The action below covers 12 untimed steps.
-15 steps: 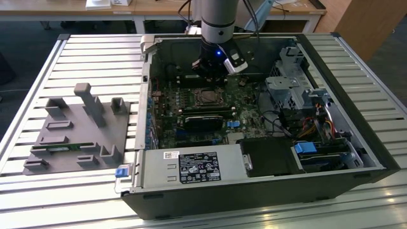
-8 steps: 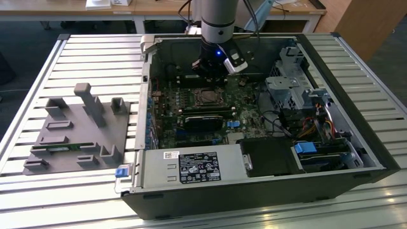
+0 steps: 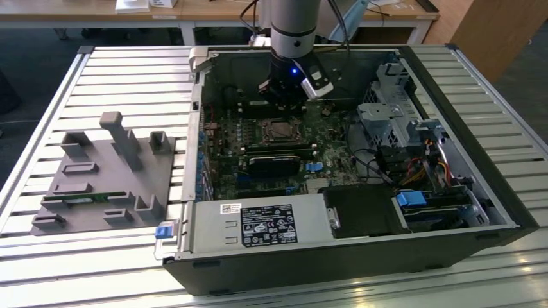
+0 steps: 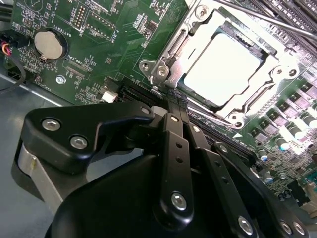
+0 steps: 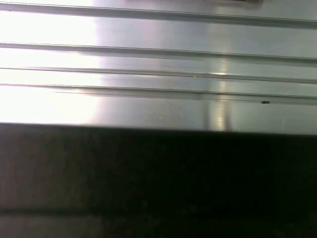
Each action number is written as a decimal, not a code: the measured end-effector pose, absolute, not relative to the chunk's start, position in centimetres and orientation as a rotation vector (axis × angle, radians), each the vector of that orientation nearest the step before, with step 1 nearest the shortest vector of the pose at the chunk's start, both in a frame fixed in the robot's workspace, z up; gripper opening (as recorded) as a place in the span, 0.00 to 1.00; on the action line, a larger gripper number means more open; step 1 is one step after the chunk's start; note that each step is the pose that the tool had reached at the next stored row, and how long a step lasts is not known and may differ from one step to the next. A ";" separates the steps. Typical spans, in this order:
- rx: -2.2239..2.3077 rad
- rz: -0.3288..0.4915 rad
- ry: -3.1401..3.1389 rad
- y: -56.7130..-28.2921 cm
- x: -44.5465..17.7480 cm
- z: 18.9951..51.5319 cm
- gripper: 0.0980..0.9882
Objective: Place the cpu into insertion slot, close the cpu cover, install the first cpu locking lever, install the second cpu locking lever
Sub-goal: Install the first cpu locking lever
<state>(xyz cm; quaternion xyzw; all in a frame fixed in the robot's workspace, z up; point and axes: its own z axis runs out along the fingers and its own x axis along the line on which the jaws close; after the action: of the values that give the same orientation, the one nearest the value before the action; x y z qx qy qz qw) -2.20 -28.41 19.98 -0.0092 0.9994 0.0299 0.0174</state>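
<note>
Inside an open computer case (image 3: 479, 212) on a slatted table (image 3: 102, 70): arm poised over the motherboard (image 4: 104, 44), gripper (image 4: 171, 106) low beside the socket. In the second wrist view, cpu (image 4: 220, 69) seated flat in its slot, pale top showing through the window of the cpu cover (image 4: 247, 106), which lies down around it (placing and closing look done). Black fingers (image 4: 173, 144) drawn together to a narrow tip, gripping nothing visible, tip just at the socket's corner, near a thin lever (image 4: 257, 17) running along the near edge of the frame. Step in hand, by the look of it: the first locking lever. Whether that lever is latched, hard to tell. Called for: a firm sideways-and-down push with the tip, hooking the lever under its catch without scraping the board. In the exterior view, grey fixture (image 3: 102, 179) at the exterior view's left, close beside the case.
</note>
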 end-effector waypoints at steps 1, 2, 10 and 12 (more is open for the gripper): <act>-0.028 0.093 3.105 -28.4 -2.2 20.0 0.01; -0.029 0.093 3.105 -28.4 -2.2 20.0 0.01; -0.029 0.087 3.106 -28.4 -2.2 20.0 0.01; -0.029 0.084 3.106 -28.4 -2.2 19.9 0.01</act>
<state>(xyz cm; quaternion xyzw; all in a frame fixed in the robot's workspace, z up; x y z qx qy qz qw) -2.19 -28.42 19.94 -0.0092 0.9994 0.0269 0.0172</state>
